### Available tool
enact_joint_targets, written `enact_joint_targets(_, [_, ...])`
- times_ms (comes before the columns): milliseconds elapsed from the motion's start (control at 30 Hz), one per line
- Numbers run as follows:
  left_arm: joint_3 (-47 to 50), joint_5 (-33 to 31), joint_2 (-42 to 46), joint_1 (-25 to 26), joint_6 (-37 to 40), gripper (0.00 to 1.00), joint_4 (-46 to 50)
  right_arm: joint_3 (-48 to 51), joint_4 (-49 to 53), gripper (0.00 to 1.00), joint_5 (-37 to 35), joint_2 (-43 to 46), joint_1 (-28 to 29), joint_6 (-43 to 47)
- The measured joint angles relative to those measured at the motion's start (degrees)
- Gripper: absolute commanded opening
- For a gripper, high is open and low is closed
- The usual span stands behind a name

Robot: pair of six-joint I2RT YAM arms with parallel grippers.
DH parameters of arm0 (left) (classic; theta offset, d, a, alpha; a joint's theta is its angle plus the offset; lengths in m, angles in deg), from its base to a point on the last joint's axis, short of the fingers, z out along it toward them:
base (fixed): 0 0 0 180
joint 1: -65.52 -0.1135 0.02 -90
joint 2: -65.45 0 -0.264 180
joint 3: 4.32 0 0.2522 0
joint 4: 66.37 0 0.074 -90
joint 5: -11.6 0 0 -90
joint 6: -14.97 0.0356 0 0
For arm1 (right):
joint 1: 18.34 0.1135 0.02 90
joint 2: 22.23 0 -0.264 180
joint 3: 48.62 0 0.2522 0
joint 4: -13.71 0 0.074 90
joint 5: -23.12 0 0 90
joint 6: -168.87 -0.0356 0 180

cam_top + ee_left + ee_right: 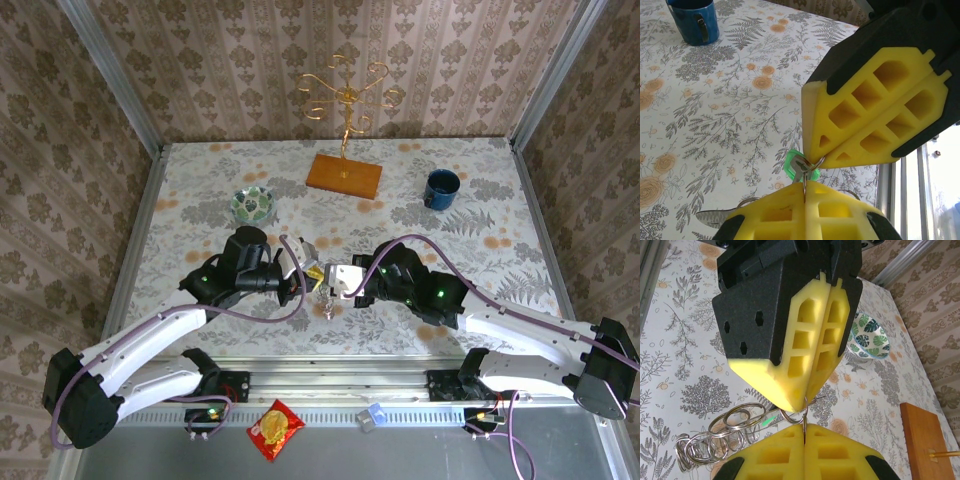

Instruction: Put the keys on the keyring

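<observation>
Left gripper (805,186) and right gripper (813,158) both clamped tip to tip on thin keyring (791,416) wire; green key (801,167) dangles between, over floral table (715,125).

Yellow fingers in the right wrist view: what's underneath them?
Linked metal rings and a green sliver of key, against the table; hanging or resting is unclear. The fingers cover the rest.

Left arm (140,345) and right arm (520,330) converge, closed jaws meeting tip to tip.

No text can be read; the red snack packet's (275,430) print is too small.
</observation>
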Motion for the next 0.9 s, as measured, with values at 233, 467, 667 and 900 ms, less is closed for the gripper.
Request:
enact_joint_targets(233, [0.0, 0.0, 0.0, 0.04, 0.0, 0.0, 0.26, 0.0, -0.02, 0.0, 0.04, -0.55, 0.0, -0.39])
enact_joint_targets(467, [0.0, -0.02, 0.0, 0.26, 0.0, 0.0, 0.22, 0.0, -0.04, 0.0, 0.31, -0.55, 0.0, -1.53])
enact_joint_targets(667, [0.0, -0.52, 0.0, 0.33, 0.0, 0.0, 0.24, -0.04, -0.04, 0.0, 0.61, -0.55, 0.0, -1.66])
enact_joint_targets(900, [0.0, -2.97, 0.0, 0.35, -0.17, 0.0, -0.26, -0.26, 1.09, 0.0, 1.03, -0.55, 0.22, -0.87])
